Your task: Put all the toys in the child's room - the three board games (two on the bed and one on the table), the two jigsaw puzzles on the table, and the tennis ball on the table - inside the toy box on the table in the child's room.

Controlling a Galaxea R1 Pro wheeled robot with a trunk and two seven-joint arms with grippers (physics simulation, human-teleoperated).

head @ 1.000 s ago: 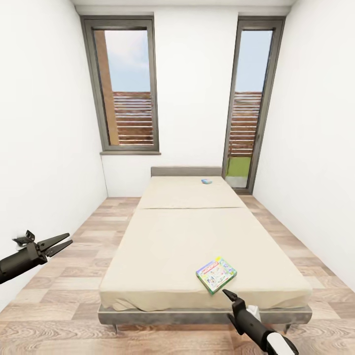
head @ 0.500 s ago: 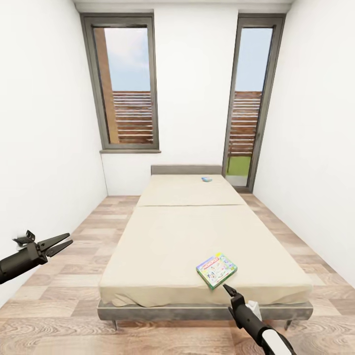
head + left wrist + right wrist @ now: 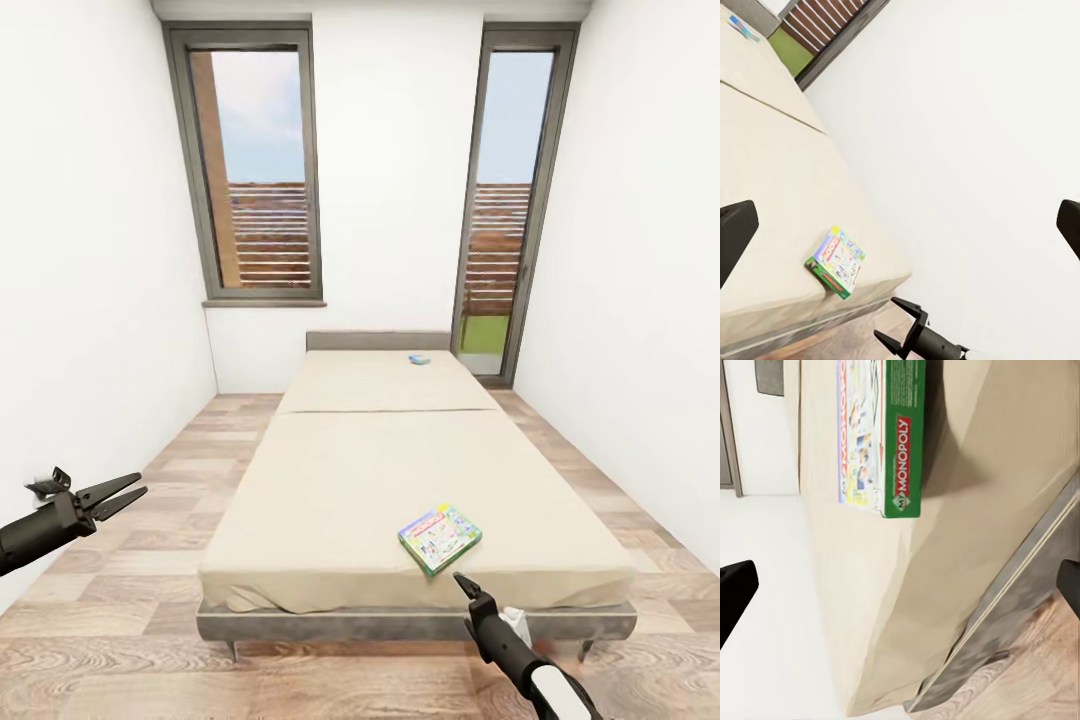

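A green-bordered board game (image 3: pixel 440 537), lettered MONOPOLY, lies flat near the foot of the beige bed (image 3: pixel 340 480). A small blue board game (image 3: pixel 419 359) rests far off by the headboard. My right gripper (image 3: pixel 461 583) hovers open just short of the bed's foot edge, a little below the green box and apart from it. The right wrist view looks at that box (image 3: pixel 881 435) on the mattress (image 3: pixel 982 525). My left gripper (image 3: pixel 140 486) stands open over the floor to the left of the bed, holding nothing. In the left wrist view the box (image 3: pixel 836 261) and right gripper (image 3: pixel 891 321) show.
White walls close in on both sides of the bed. A tall window (image 3: pixel 258 170) and a glass door (image 3: pixel 505 200) stand at the far wall. Wood-plank floor (image 3: pixel 130 590) runs along both sides of the bed, and the grey bed frame (image 3: pixel 400 625) crosses in front.
The whole picture has shifted slightly, so the head camera moved. Relative to the bed, the right gripper stays just below the green box. The left gripper has not moved.
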